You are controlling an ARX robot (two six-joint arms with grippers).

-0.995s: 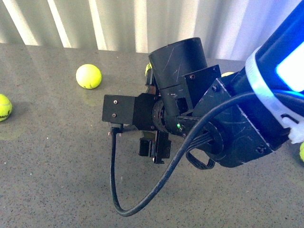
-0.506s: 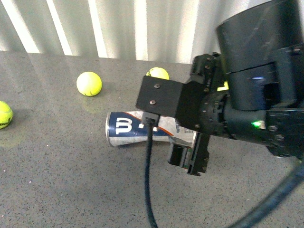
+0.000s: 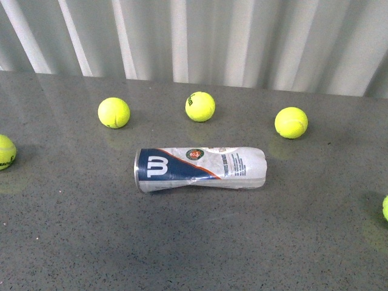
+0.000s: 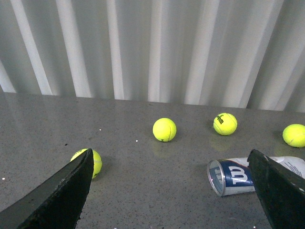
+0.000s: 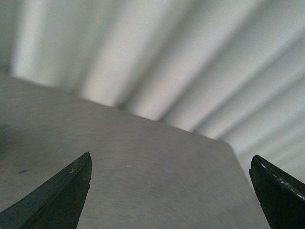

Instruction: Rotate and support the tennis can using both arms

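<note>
Grey speckled tabletop point(image 3: 73, 242) bears the tennis can point(image 3: 200, 168), which lies on its side with the silver rim and white W facing the robot's left. Three yellow-green balls point(image 3: 200, 106) sit in a row behind the can, apart from it, and a fourth ball point(image 3: 5, 151) lies well off beyond its rim end. The left gripper point(image 4: 170, 160) is spread wide and empty; the can lies ahead of it, partly hidden by one finger point(image 4: 281, 191). The right gripper point(image 5: 170, 162) also gapes empty, facing tabletop and a pale ribbed wall point(image 5: 157, 57).
</note>
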